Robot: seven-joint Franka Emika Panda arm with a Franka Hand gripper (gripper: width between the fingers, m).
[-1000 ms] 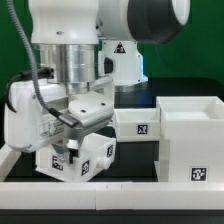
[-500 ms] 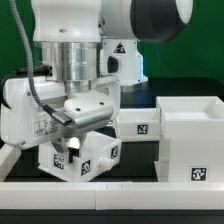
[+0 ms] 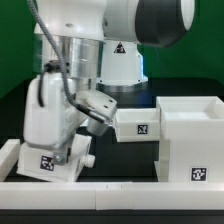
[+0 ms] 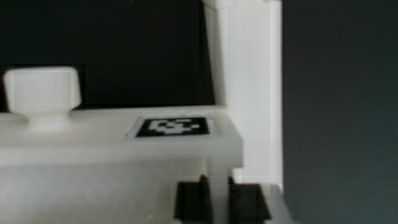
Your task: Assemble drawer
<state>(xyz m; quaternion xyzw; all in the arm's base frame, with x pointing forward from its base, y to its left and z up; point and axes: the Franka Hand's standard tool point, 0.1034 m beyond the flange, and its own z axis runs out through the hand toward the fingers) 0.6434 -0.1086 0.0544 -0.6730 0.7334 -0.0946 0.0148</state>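
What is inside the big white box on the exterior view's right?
Only bare white inner walls show inside the box. Its front wall hides the floor, so anything lying low inside cannot be seen.

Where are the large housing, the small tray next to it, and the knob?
large housing [image 3: 185, 145]: exterior view, front wall above its tag.
small tray [image 3: 126, 128]: exterior view, front wall beside its tag.
knob [image 4: 39, 92]: wrist view, its front face.
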